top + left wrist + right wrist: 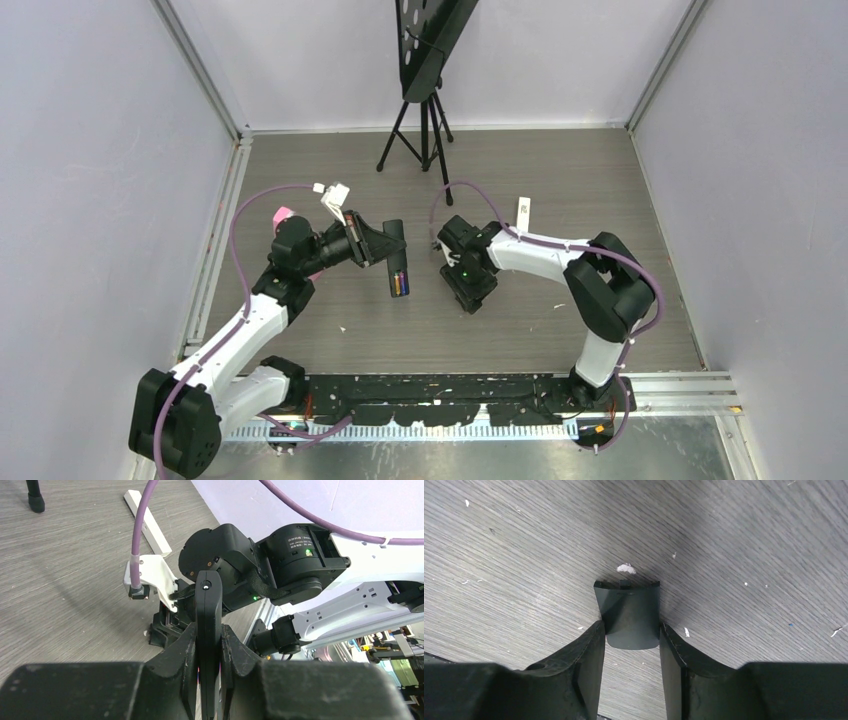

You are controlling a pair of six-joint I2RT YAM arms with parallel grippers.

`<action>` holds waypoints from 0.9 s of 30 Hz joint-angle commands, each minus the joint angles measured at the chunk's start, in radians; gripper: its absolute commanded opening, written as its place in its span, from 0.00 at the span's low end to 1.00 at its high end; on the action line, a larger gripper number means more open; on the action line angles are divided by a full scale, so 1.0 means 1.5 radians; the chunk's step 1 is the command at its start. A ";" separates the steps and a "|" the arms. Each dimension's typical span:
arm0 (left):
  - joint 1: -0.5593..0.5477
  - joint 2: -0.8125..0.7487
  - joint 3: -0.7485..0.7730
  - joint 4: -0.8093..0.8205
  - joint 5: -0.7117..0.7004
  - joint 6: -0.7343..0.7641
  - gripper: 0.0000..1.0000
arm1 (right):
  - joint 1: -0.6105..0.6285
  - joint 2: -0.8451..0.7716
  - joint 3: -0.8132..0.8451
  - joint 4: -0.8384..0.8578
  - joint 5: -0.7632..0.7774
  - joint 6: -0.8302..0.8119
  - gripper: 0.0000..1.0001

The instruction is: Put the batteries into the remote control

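My left gripper (378, 246) (208, 647) is shut on the black remote control (396, 250) (208, 605), which it holds open side up above the table. Two batteries (400, 284), one orange-yellow and one purple, lie side by side in the remote's open compartment at its near end. In the right wrist view a black curved battery cover (628, 611) lies flat on the table. My right gripper (470, 292) (631, 630) is down over it, one fingertip touching each of its side edges. The top view does not show the cover, which the right gripper hides.
A black tripod stand (425, 120) stands at the back centre. A small white piece (524, 210) lies behind the right arm. Something pink (283, 214) sits behind the left wrist. White crumbs (626, 568) dot the wood-grain table. Walls close in the left, right and back.
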 commanded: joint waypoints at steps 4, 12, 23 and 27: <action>0.000 -0.018 0.002 0.017 -0.032 0.001 0.00 | 0.002 0.000 -0.013 0.009 0.073 0.032 0.34; 0.000 0.041 -0.031 0.032 -0.151 -0.056 0.00 | 0.001 -0.084 -0.036 0.080 0.084 0.068 0.35; -0.026 0.209 -0.024 0.102 -0.228 -0.085 0.00 | 0.001 -0.111 -0.064 0.112 0.034 0.148 0.37; -0.046 0.280 -0.019 0.153 -0.242 -0.081 0.00 | 0.001 -0.132 -0.084 0.148 -0.008 0.171 0.37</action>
